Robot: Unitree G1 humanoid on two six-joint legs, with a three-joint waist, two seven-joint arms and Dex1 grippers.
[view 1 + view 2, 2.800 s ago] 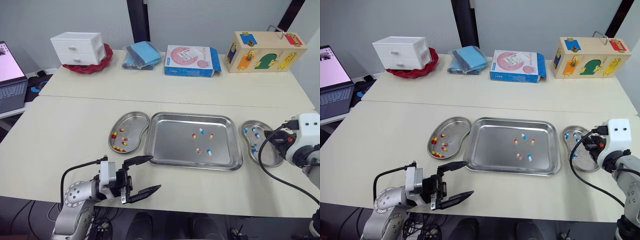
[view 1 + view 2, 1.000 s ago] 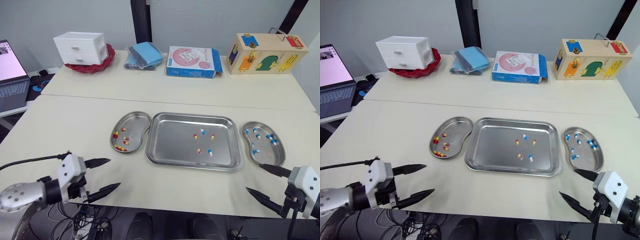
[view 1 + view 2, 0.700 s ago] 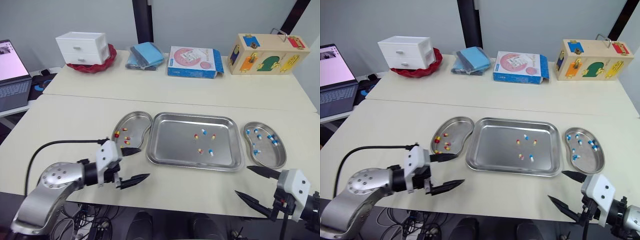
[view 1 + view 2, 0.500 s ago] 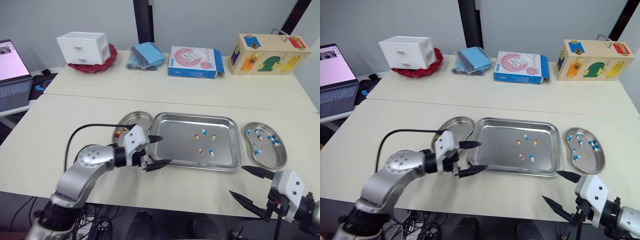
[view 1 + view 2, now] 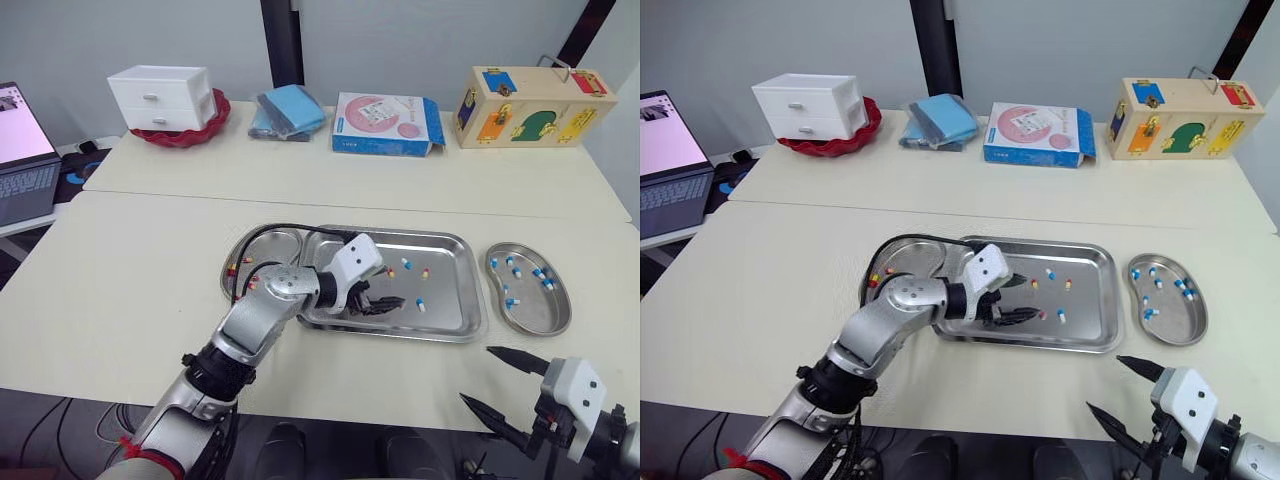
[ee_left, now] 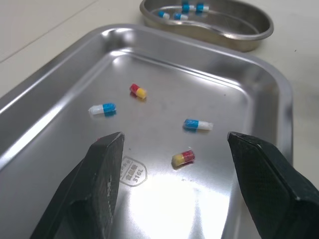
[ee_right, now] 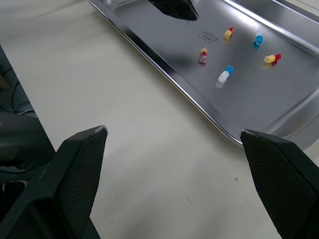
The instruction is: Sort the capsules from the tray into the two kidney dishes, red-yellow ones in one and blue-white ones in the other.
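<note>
The left tool [image 6: 175, 139] hangs open low over the tray [image 5: 430, 337], with a red-yellow capsule [image 6: 183, 158] lying just ahead between its fingers. It should drop straight, centre that capsule and close gently, so it doesn't skid toward the nearby blue-white capsule [image 6: 197, 124]. The right tool [image 5: 477, 374] hovers open near the bench [image 5: 150, 260] front edge.

The tray [image 5: 450, 300] lies mid-table, with the left kidney dish [image 5: 272, 245] close against its left side, perhaps touching, since the arm covers the join. The right kidney dish [image 5: 535, 310] sits just right of the tray, apart. Capsules [image 5: 419, 305] lie in the tray's right half. Behind, from left, stand a drawer unit [image 5: 160, 97], cloth bundle [image 5: 287, 108], flat box [image 5: 385, 123] and wooden box [image 5: 530, 105].
</note>
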